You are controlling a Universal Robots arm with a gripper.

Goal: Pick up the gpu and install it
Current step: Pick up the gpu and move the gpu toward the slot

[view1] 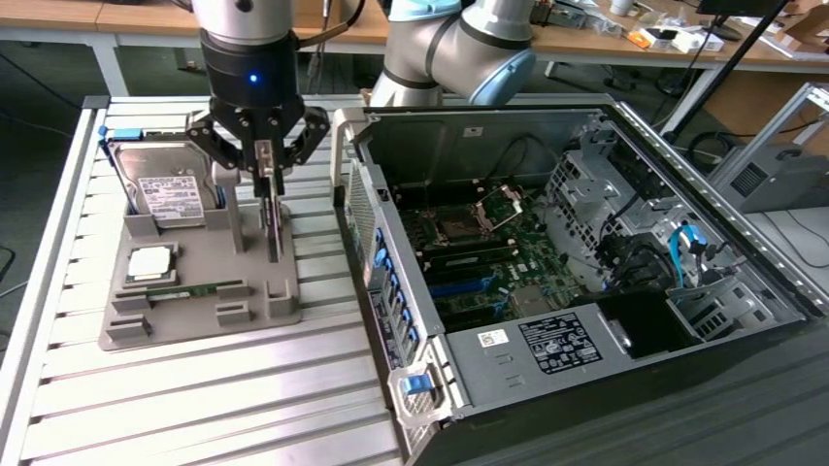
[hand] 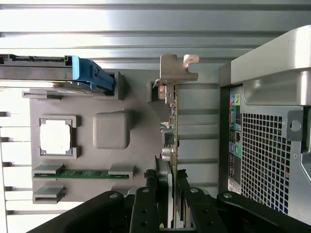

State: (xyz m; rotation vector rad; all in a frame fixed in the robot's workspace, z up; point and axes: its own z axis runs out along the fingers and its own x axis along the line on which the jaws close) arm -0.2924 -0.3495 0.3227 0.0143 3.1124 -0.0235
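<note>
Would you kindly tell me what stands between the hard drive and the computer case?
The gpu, upright on edge above the grey holder tray and gripped by the claw, as the exterior view shows.

Downward claw [view1: 266, 183] tight on gpu [view1: 274, 231]

the gpu [view1: 274, 233] is held upright on edge (green, thin).

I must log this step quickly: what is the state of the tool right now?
Tool: closed on the gpu, which is held upright above the gray holder.
</note>
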